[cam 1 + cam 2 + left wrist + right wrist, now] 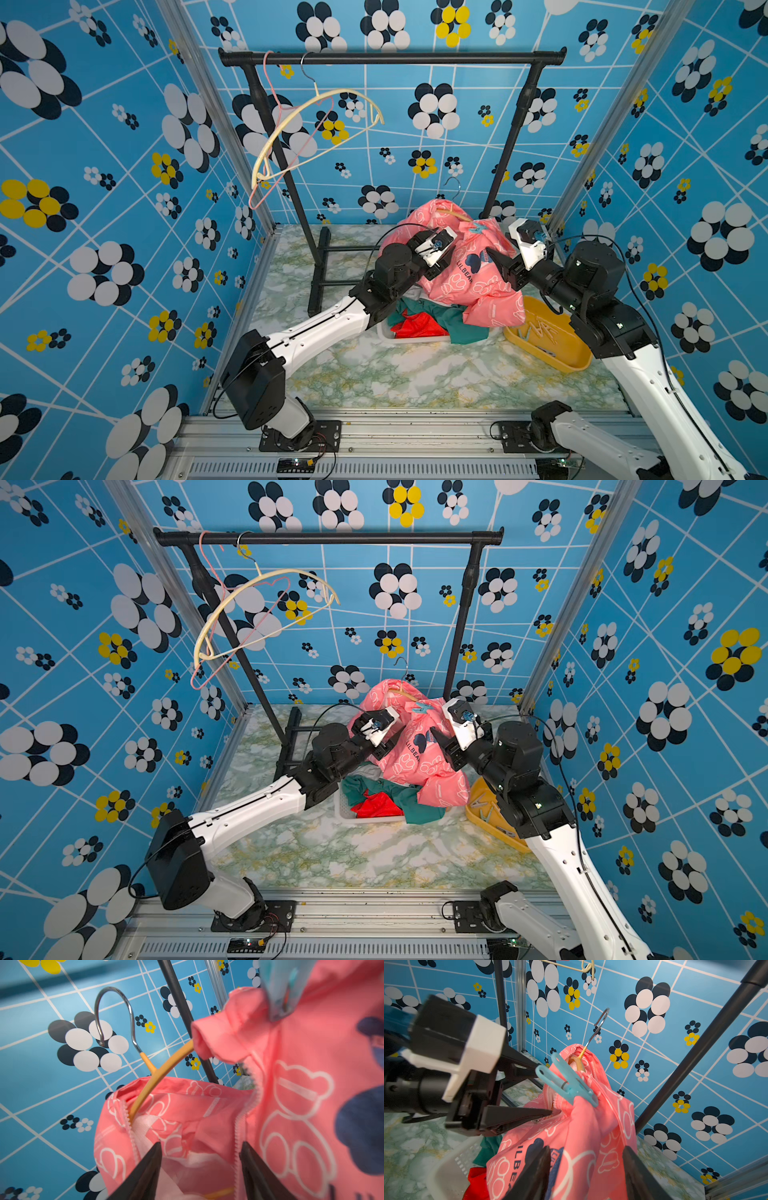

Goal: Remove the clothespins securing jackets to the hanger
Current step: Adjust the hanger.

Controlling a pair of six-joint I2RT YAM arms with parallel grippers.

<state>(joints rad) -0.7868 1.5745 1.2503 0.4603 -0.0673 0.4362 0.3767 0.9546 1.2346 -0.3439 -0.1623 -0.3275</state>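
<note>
Clothespin (570, 1086) beside outstretched left pincer (545, 1090)

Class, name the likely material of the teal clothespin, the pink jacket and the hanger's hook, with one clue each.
Teal clothespin: probably moulded plastic, smooth, evenly coloured. Pink jacket: thin fabric, perhaps synthetic; it crumples. Hanger's hook: metal, shiny grey wire.

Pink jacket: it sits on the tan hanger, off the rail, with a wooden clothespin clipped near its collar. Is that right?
Not quite. The clothespin is pale teal plastic, not wood, as the right wrist view shows plainly. The rest holds: the pink jacket is on the tan hanger, off the rail, with the clip near its collar.
</note>
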